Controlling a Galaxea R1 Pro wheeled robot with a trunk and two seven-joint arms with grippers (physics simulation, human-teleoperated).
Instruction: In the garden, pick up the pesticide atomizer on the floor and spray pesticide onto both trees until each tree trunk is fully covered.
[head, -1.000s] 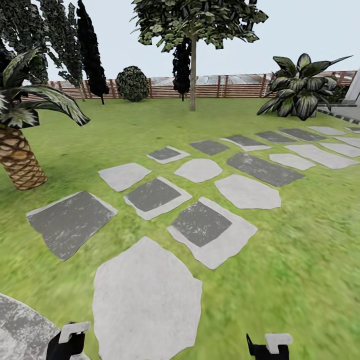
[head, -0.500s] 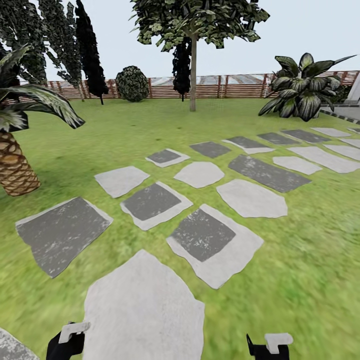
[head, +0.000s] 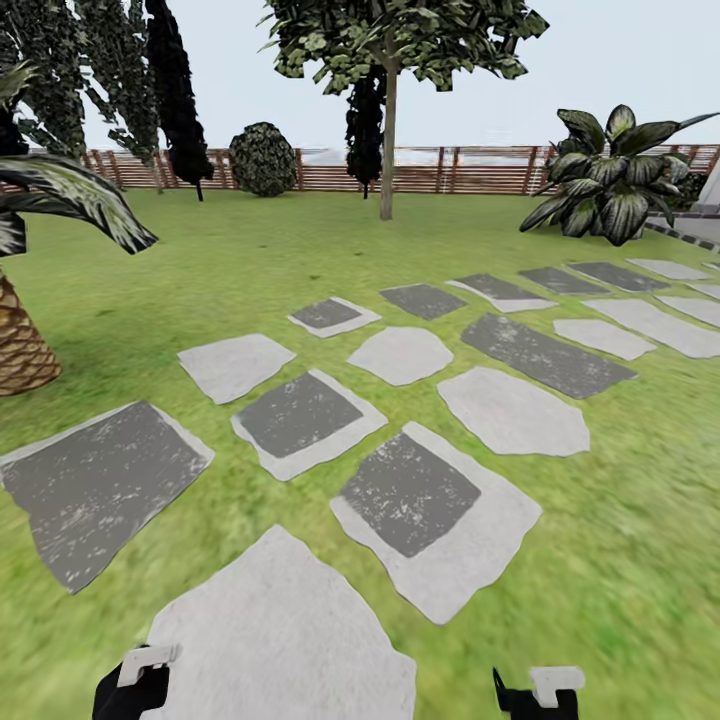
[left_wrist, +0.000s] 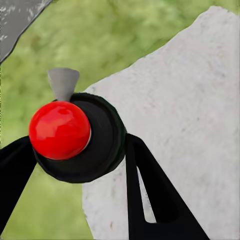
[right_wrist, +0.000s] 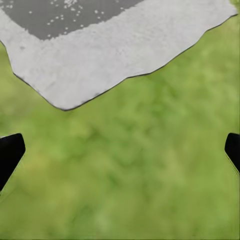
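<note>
In the left wrist view my left gripper (left_wrist: 75, 165) is shut on the pesticide atomizer (left_wrist: 102, 145), a black round body with a red ball (left_wrist: 59, 130) and a grey nozzle, held above a pale paving stone. My right gripper (right_wrist: 121, 150) hangs open over grass with nothing between its fingers. Both grippers sit at the bottom edge of the head view, the left gripper (head: 135, 680) and the right gripper (head: 535, 690). Far ahead across the garden lawn (head: 250, 260) stands a tall tree with a straight bare trunk (head: 388, 150). White specks are in view on the dark grey stones.
Grey and white stepping stones (head: 405, 495) run from my base toward the right. A palm trunk (head: 20, 345) stands close at the left. A broad-leaved plant (head: 605, 185) is far right, a round bush (head: 263, 158) by the slatted fence (head: 470, 170).
The whole head view has shifted: the stones have slid nearer and lower and the palm further left, so the camera has moved forward. Both grippers keep their places in the frame.
</note>
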